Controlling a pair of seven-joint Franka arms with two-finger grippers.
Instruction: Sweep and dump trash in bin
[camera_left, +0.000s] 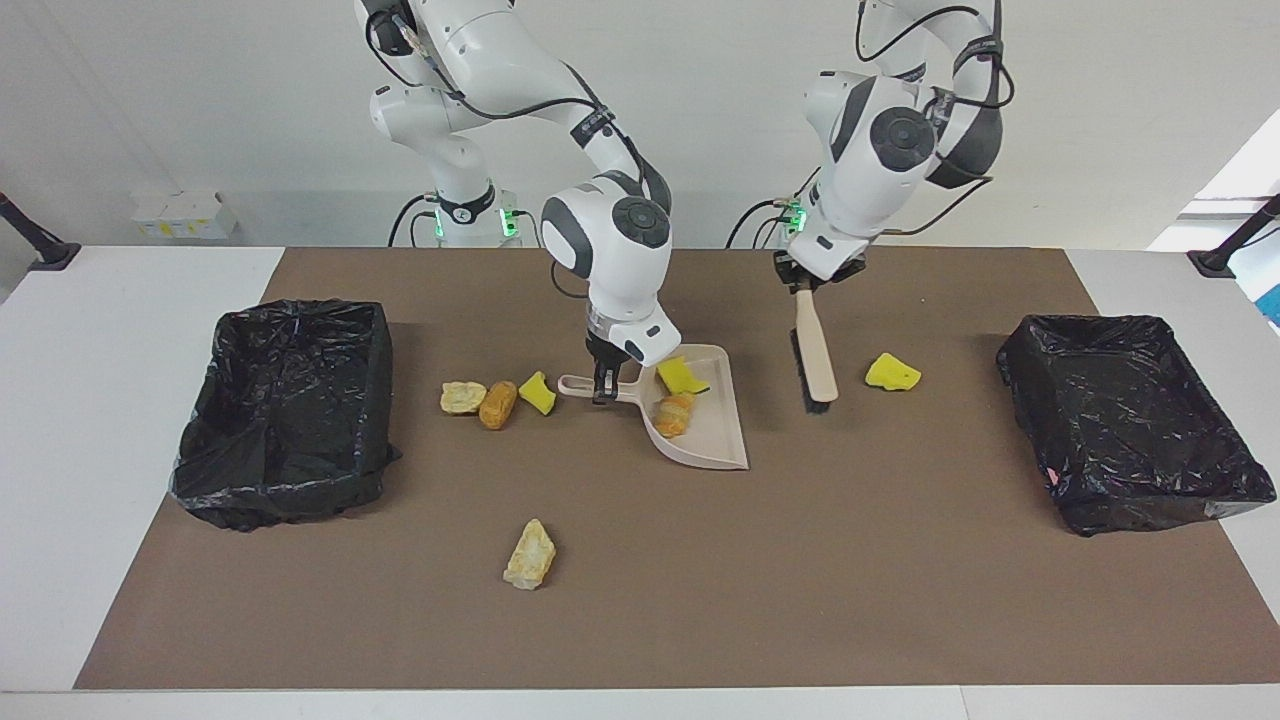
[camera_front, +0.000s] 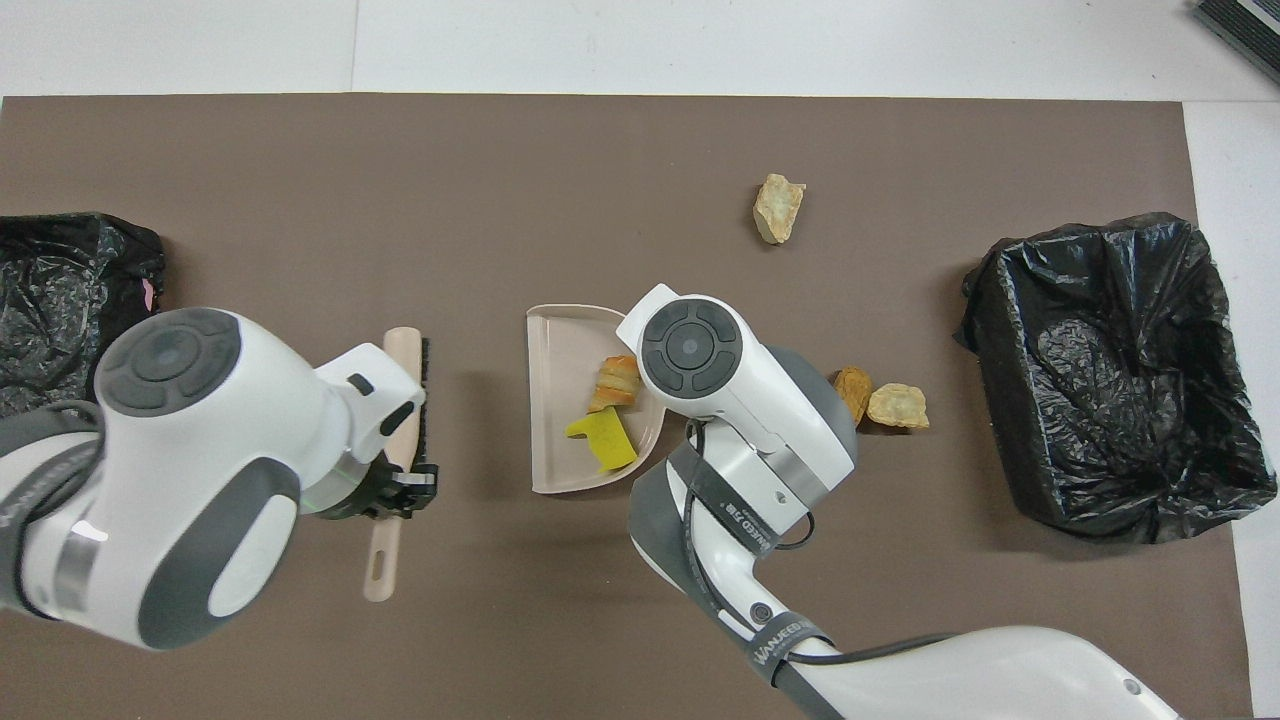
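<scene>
— Brown matting (camera_left: 800, 600) covers the middle of the white desk (camera_left: 130, 300). What sits closest to the arms?

— The left tool (camera_left: 805, 287), pressed together on the handle of the brush (camera_left: 816, 360), whose bristles hang above the matting. A little farther out, the right tool (camera_left: 603, 388) pinches the handle of the dustpan (camera_left: 708, 445), which lies flat.

— And the trash?

— Scattered. Two pieces already lie in the dustpan: a yellow sponge chunk (camera_left: 682, 375) and an orange-brown roll (camera_left: 675, 413). A second yellow chunk (camera_left: 893, 372) lies just beside the brush, toward the left arm's end. Three lumps (camera_left: 497, 404) sit in a row next to the dustpan's handle, toward the right arm's end. One beige piece (camera_left: 530, 554) lies farthest from the robots, well apart from everything.

— How will it handle?

— Light and soft, I'd judge, like sponge and bread. A hard stroke would likely send a piece rolling or hopping, so the bristles should push low on its side, toward the pan's open lip. Loaded, the pan is best carried level by its handle, or the pieces may tumble out.

— Anything in the way?

— The handle and the right tool stand between the three lumps and the pan's mouth, so the pan probably needs turning. The bin at the right arm's end (camera_left: 290, 318) has those lumps between it and the pan. The bin at the left arm's end (camera_left: 1150, 500) lies past the brush.
</scene>
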